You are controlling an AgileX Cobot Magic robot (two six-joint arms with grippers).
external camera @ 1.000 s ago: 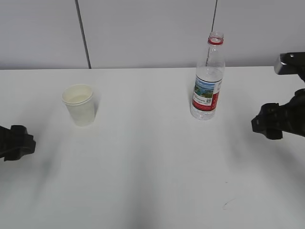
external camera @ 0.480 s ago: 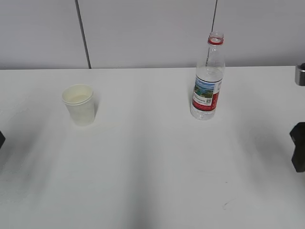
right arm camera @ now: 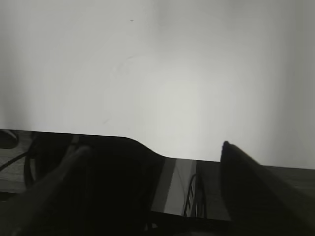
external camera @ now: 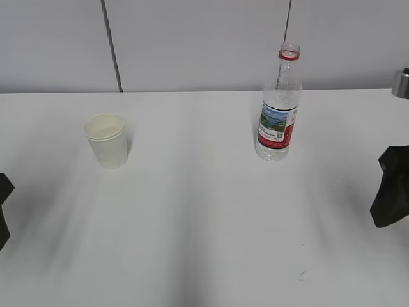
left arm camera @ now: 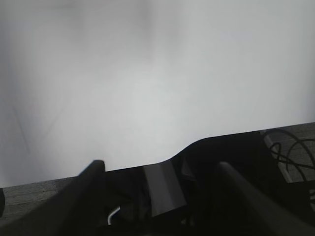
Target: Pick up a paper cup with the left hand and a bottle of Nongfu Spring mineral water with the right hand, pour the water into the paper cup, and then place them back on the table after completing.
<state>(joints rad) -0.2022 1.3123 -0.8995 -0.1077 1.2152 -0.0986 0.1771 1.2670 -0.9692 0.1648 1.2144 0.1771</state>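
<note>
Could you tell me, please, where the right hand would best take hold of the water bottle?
Probably around the labelled middle of the water bottle, coming in level from the right, where the right hand already is. The bottle stands upright and uncapped; its body is widest and straightest at the label, narrowing above towards the neck. Nothing stands beside it on the table.

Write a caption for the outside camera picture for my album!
A paper cup and an uncapped water bottle stand apart on a white table, both arms at the edges.
</note>
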